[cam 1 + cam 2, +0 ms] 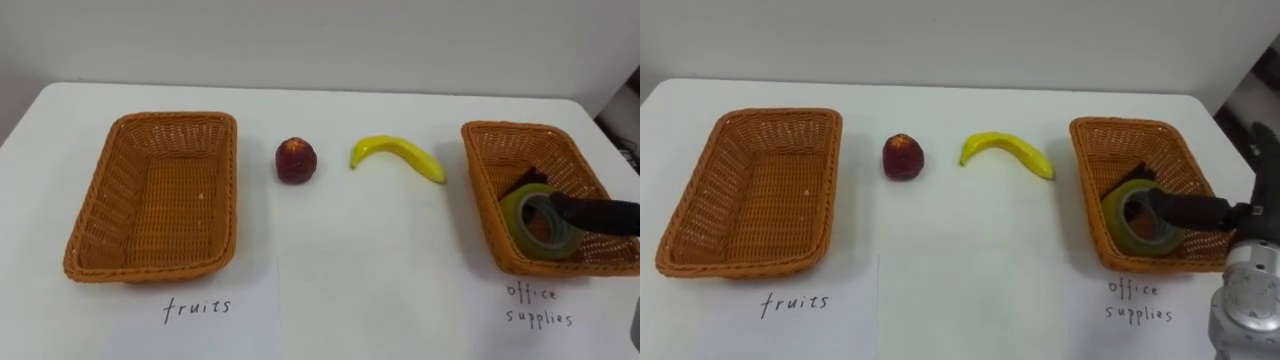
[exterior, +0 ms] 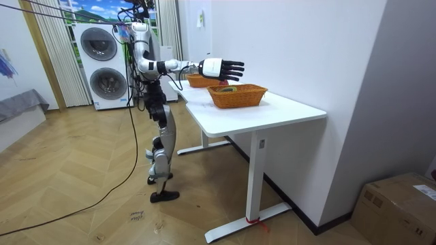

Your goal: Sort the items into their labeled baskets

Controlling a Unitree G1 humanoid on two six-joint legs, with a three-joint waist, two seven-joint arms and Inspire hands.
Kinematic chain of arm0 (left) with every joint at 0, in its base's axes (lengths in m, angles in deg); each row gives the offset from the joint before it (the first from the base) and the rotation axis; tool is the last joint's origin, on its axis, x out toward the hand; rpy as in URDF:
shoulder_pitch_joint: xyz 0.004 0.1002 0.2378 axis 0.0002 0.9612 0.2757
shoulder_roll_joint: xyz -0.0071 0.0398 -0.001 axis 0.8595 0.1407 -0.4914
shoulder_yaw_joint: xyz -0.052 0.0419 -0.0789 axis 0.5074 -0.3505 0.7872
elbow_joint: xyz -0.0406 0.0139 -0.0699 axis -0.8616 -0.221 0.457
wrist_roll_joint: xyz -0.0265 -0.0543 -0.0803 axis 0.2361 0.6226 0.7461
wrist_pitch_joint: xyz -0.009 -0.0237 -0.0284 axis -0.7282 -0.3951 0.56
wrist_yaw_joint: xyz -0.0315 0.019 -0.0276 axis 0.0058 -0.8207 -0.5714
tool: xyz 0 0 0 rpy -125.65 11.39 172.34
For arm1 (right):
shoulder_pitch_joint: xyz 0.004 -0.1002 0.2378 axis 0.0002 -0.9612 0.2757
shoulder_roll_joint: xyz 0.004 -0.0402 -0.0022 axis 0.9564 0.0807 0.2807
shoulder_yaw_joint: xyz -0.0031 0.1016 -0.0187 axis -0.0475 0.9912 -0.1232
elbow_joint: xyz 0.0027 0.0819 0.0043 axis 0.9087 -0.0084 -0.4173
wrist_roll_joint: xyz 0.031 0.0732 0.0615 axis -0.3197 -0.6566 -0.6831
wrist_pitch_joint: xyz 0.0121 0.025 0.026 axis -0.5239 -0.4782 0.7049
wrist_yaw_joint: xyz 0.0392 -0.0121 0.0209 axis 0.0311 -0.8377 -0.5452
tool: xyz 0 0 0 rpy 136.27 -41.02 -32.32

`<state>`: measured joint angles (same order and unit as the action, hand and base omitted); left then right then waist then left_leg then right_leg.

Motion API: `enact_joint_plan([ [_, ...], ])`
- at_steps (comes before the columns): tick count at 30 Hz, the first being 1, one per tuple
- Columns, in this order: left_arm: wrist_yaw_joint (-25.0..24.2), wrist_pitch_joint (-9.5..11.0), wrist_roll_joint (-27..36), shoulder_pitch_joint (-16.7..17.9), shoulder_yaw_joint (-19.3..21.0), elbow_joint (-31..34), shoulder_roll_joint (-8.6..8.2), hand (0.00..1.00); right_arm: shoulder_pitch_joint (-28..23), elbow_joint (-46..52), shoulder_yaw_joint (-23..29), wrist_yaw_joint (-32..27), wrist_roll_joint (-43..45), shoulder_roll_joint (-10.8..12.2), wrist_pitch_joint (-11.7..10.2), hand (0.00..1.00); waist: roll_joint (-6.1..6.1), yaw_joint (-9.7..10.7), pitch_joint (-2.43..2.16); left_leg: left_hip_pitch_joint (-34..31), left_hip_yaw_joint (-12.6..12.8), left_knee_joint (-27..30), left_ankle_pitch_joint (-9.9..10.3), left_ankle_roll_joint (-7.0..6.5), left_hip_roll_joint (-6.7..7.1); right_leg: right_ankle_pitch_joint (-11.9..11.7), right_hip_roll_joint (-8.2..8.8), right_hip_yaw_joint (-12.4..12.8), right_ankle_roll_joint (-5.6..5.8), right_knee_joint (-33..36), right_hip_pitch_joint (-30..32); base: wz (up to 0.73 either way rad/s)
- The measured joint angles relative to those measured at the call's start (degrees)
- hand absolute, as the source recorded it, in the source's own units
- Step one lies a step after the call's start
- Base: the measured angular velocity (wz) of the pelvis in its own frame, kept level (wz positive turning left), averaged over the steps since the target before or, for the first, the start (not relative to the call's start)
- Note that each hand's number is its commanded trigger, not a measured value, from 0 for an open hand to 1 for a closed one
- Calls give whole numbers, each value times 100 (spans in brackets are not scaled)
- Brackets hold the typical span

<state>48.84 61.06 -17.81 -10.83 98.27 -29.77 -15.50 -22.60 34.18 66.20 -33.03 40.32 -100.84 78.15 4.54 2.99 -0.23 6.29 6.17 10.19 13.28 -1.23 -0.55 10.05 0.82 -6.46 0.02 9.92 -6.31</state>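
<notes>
A dark red apple (image 1: 297, 160) and a yellow banana (image 1: 397, 157) lie on the white table (image 1: 330, 280) between two wicker baskets. The left basket (image 1: 150, 265), labelled fruits, holds nothing. The right basket (image 1: 480, 190), labelled office supplies, holds a roll of olive-green tape (image 1: 540, 222) leaning against a dark object (image 1: 522, 183). My right hand (image 1: 1190, 212) reaches over this basket from the right, with a dark finger stretched across the tape's hole. In the room view the right hand (image 2: 221, 68) hovers above the basket with straight fingers and holds nothing.
Handwritten paper labels (image 1: 197, 307) lie in front of each basket near the table's front edge. I stand at the long side of the table; a wall runs behind its far edge. Washing machines (image 2: 105, 64) stand behind me.
</notes>
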Motion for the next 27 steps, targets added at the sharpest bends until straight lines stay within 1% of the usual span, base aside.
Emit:
enact_joint_plan([
  [18, 1, 12, -1, -1, -1, -3, 0, 0, 5, 15, 0, -3, 1, 0, -26, 0, -1, -21, 4, -6, -9, 5, -1, -1, -1, 3, 1, 24, 4, 77, 46, 0],
  [22, 21, 13, -2, -1, 2, 15, 0, 0, 15, 197, 14, -84, 2, -1, -30, 0, -27, -23, 9, -4, -14, 20, -1, -2, -6, 4, 1, 23, 6, 87, 43, 0],
  [27, 35, 40, -1, -1, 1, 25, 2, 0, 103, 222, 14, -272, 1, -1, -152, 0, -49, -31, 26, 1, -14, 29, -1, -1, -8, 4, 1, 18, 6, 89, 37, 0],
])
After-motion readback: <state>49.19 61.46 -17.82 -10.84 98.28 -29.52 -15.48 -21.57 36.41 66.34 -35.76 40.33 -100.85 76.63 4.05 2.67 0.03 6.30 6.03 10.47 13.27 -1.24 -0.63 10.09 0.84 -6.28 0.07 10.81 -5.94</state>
